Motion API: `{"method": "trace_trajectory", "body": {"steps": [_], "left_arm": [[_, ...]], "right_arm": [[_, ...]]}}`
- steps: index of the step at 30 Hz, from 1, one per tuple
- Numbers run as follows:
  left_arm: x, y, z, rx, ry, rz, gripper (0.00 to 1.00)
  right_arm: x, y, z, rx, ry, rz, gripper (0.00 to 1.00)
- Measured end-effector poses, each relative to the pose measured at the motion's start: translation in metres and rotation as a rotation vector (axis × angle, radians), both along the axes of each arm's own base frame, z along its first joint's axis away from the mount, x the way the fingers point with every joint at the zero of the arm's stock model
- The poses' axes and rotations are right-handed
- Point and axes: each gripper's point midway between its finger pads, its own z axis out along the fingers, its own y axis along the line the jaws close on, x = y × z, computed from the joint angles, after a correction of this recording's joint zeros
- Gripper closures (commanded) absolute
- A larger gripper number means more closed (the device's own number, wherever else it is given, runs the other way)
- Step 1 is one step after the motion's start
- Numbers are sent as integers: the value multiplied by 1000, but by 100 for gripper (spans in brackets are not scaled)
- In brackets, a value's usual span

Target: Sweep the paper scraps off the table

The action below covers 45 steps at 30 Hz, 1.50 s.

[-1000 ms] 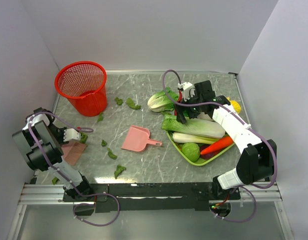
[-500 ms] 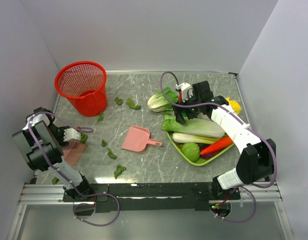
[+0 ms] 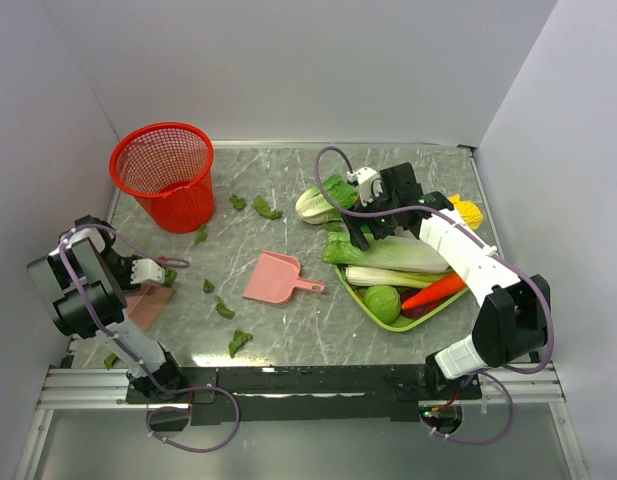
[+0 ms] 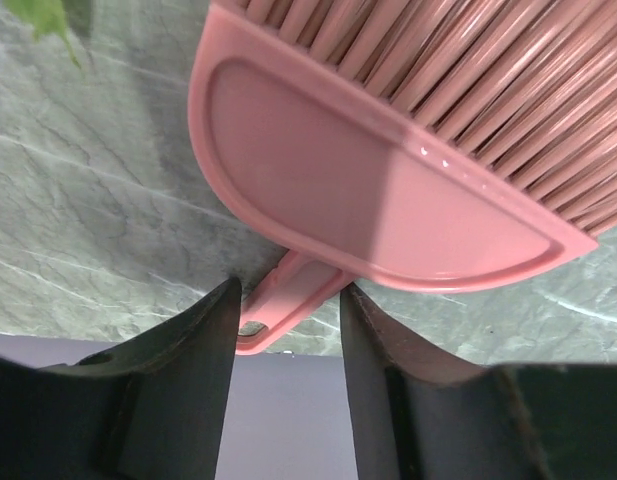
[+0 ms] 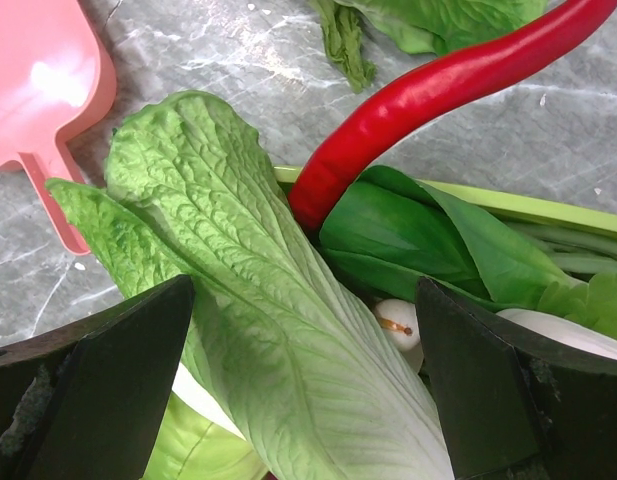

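Now L end effector [image 4: 288,290] straddles brush handle [image 4: 306,287], grip unclear; bristles [image 4: 468,90] point nearward; R end effector [image 5: 303,290] released.

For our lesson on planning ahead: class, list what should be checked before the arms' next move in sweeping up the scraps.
1. The brush handle lies inside the left claw: ok.
2. Left claw clamped on that handle: cannot tell.
3. The right claw open: ok.
4. Right claw at the dustpan: not ok, it hangs over a cabbage.
5. The paper scraps off the table: not ok.
6. The basket upright: ok.
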Motion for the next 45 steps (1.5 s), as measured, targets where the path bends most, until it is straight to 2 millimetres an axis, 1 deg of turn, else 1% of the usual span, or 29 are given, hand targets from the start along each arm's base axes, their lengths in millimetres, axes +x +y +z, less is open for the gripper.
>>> {"method": "trace_trajectory", "body": {"steps": [3, 4, 6, 7, 9, 12, 17, 18, 20, 26, 30, 35, 38, 40, 42, 45], "left_arm": [[0, 0, 0, 18, -9, -6, 55], [0, 0, 0, 22, -11, -8, 59], [0, 0, 0, 27, -14, -9, 63], [1, 0, 0, 30, -19, -10, 69], [1, 0, 0, 32, -23, -12, 77], [2, 0, 1, 33, -23, -12, 84], [2, 0, 1, 28, -25, -10, 91], [1, 0, 2, 24, -25, -7, 95], [-1, -1, 2, 5, -23, 0, 99], [-10, -11, 7, -78, 3, 24, 99], [-11, -18, 22, -116, -21, 32, 99], [-17, -32, 43, -153, -55, 32, 99], [-22, -44, 50, -197, -62, 33, 99], [-27, -56, 53, -250, -57, 36, 99], [-31, -68, 56, -301, -51, 41, 99], [-33, -89, 67, -356, -67, 39, 99]], "right_arm": [[0, 1, 0, -5, -3, 2, 0], [0, 1, 0, -7, -4, 4, 0], [0, 1, 0, -9, -6, 5, 0], [0, 1, 0, -9, -6, 6, 1], [0, 1, 0, -11, -8, 8, 0], [0, 2, 0, -12, -8, 10, 0], [-1, 3, 0, -18, -12, 18, 0], [-1, 4, 0, -19, -13, 21, 0], [-1, 4, 0, -21, -14, 22, 0], [-2, 6, -1, -25, -15, 25, 0], [-2, 8, -3, -30, -9, 31, 0], [-1, 13, -5, -28, 0, 42, 0], [0, 22, 3, 3, -4, 64, 1], [0, 29, 14, 33, -13, 89, 0], [4, 37, 34, 67, -42, 118, 0], [13, 50, 67, 127, -116, 165, 0]]}}
